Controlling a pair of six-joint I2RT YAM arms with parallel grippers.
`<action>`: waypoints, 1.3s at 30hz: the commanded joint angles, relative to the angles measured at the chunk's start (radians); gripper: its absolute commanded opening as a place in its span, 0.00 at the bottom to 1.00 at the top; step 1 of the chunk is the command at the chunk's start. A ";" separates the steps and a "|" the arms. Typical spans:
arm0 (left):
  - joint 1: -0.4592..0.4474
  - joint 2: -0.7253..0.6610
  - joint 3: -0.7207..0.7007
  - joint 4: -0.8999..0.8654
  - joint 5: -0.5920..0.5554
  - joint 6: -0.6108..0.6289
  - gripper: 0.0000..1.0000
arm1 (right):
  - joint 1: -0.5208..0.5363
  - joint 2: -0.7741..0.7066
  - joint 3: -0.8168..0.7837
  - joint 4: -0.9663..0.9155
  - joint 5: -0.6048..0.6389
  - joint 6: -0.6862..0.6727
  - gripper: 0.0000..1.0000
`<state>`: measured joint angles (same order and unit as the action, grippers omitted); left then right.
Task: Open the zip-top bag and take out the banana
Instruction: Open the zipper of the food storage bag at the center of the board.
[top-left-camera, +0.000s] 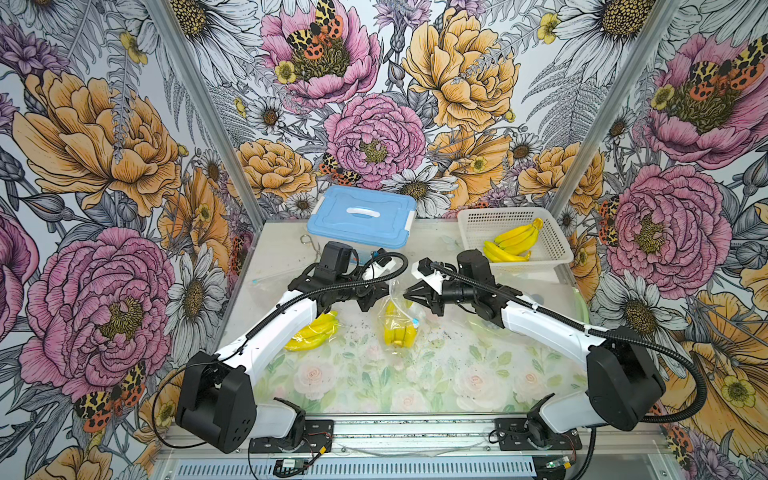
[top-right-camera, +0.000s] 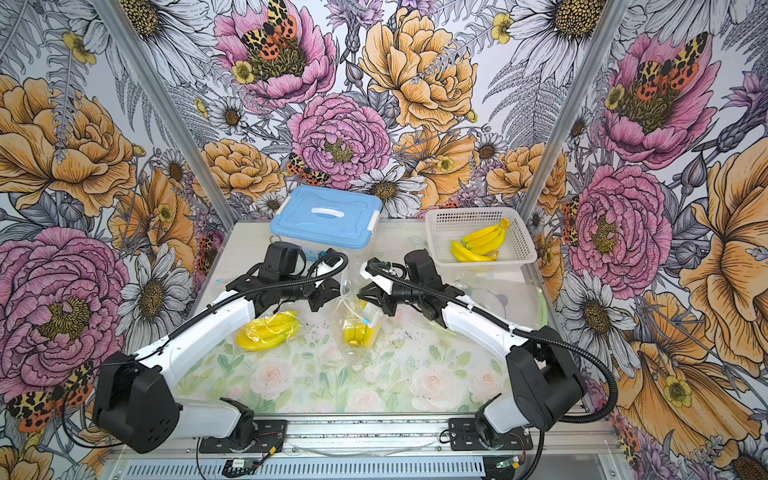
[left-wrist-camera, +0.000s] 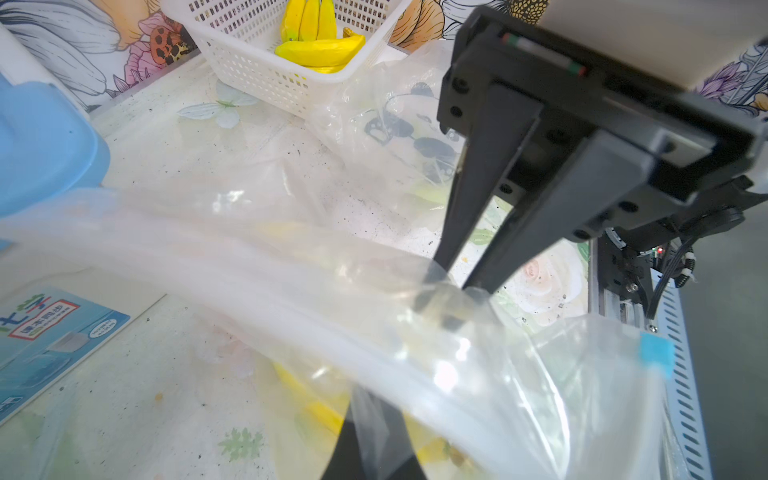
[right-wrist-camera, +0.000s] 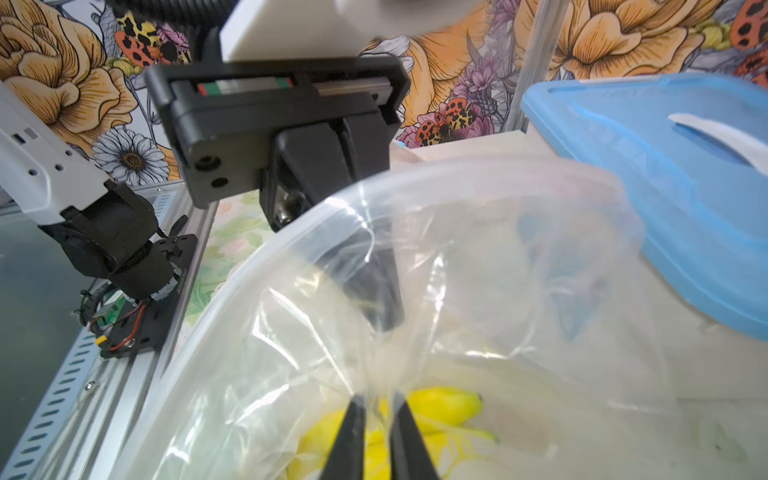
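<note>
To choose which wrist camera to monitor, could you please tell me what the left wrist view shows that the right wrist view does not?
Only the left wrist view: the white basket of bananas and a panda-print bag. Only the right wrist view: the white handle on the blue lid and the left arm's base. Both: the zip-top bag, the banana inside, that lid, and the left gripper shut and right gripper closing on the film.
</note>
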<state>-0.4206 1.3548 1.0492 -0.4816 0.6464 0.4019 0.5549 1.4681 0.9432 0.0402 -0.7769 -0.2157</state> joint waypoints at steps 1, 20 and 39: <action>0.004 -0.036 0.000 -0.008 -0.022 0.005 0.00 | -0.005 -0.015 0.009 0.023 -0.030 0.006 0.00; 0.117 -0.118 -0.090 -0.007 -0.049 -0.064 0.00 | -0.094 -0.142 -0.138 0.056 0.015 0.073 0.00; -0.009 -0.163 -0.078 0.008 -0.093 -0.071 0.00 | -0.120 -0.202 0.220 -0.270 0.152 0.539 1.00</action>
<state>-0.4175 1.2167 0.9676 -0.4923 0.5789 0.3386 0.4351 1.2961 1.0916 -0.1097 -0.6762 0.1829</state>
